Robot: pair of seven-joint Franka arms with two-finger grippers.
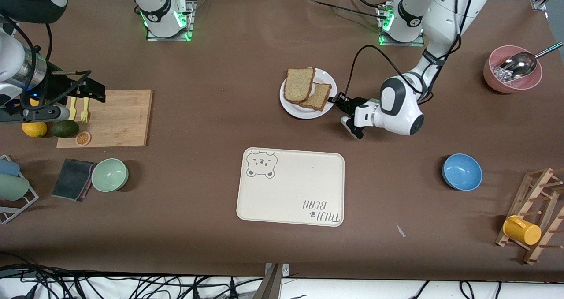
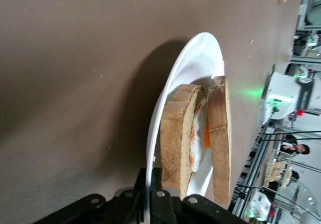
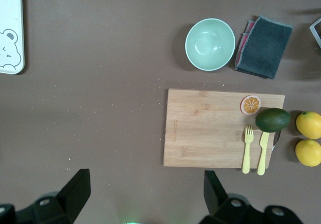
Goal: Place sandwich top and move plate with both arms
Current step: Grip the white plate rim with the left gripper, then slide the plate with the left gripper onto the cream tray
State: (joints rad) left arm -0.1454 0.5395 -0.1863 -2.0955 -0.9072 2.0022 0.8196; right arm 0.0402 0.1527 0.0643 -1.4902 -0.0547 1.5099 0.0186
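The white plate [image 1: 293, 109] sits mid-table, farther from the front camera than the bear tray. On it the sandwich top [image 1: 299, 85], a light-tan slice, lies partly over a darker slice [image 1: 319, 97]. The left wrist view shows the sandwich top [image 2: 219, 138] over a fried egg [image 2: 199, 143] and the lower slice [image 2: 175, 138] on the plate [image 2: 200, 58]. My left gripper [image 1: 335, 100] is shut on the plate's rim at the left arm's end, also seen in its wrist view [image 2: 149, 176]. My right gripper [image 1: 90, 87] hangs open and empty high over the cutting board; its wrist view shows it too [image 3: 145, 194].
The cream bear tray [image 1: 291, 186] lies nearer the front camera than the plate. A cutting board [image 1: 114, 118] holds a fork, a knife, an avocado and an orange slice. There is a green bowl [image 1: 110, 174], a blue bowl [image 1: 461, 171], a pink bowl with a scoop [image 1: 511, 69] and a mug rack [image 1: 535, 215].
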